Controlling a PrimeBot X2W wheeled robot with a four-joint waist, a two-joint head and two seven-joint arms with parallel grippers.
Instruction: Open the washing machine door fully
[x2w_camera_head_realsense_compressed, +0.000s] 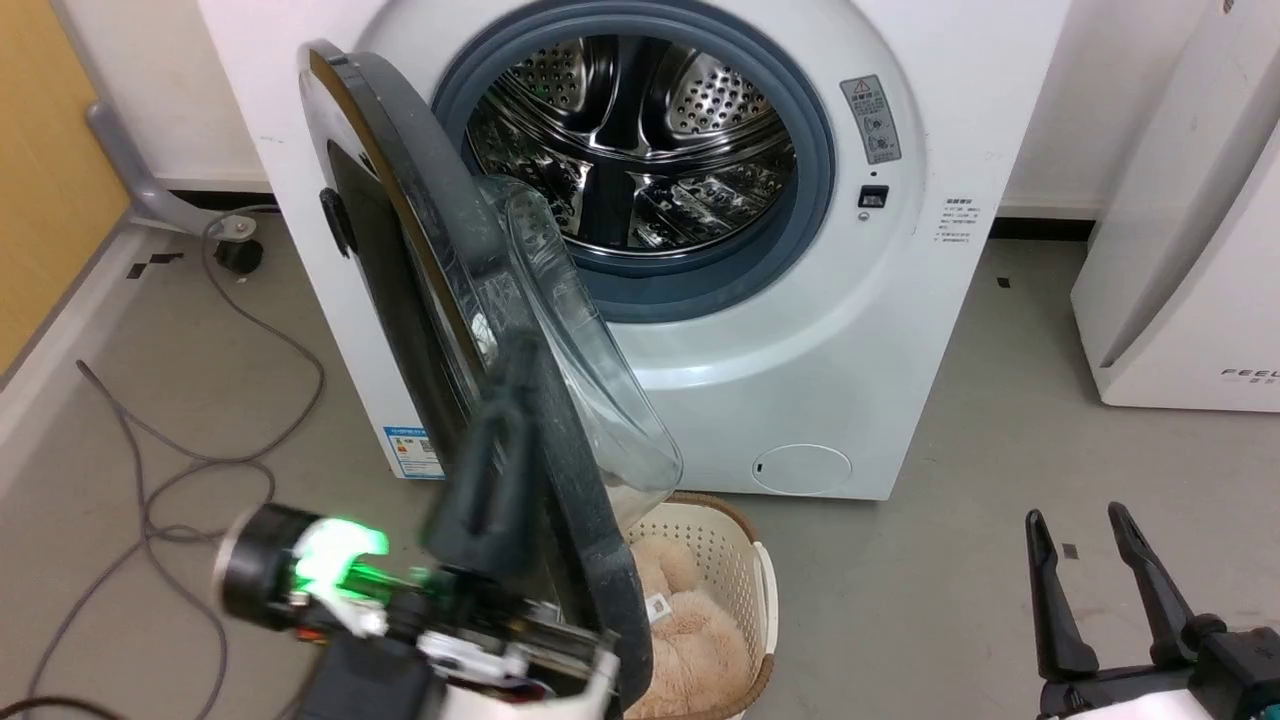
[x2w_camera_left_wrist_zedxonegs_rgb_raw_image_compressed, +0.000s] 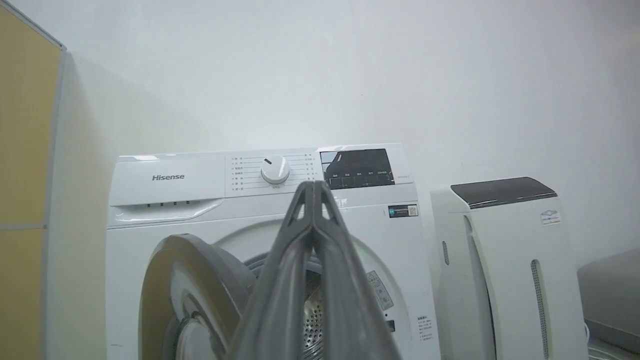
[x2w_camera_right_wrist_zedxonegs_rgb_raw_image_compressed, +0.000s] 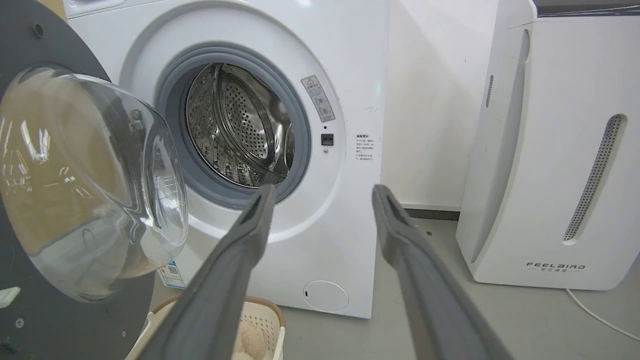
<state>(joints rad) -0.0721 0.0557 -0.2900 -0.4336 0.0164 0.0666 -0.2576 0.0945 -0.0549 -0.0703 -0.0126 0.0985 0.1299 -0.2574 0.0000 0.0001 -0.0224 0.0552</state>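
As the washing machine door (x2w_camera_head_realsense_compressed: 420, 230) hangs half-open, its free rim sits beside the left gripper (x2w_camera_left_wrist_zedxonegs_rgb_raw_image_compressed: 313, 187), jaws pressed together; right gripper (x2w_camera_head_realsense_compressed: 1075, 512), jaws spread, well apart.

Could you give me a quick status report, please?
Door partly open. Left gripper shut, by its rim. Right gripper open, clear. Basket on floor under its free edge.

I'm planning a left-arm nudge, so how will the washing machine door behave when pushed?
The washing machine door looks like a thick rigid disc, so it should swing stiffly, not flex. Its bulging glass bowl suggests some weight, so it may coast once moving. The glossy black face may be slippery.
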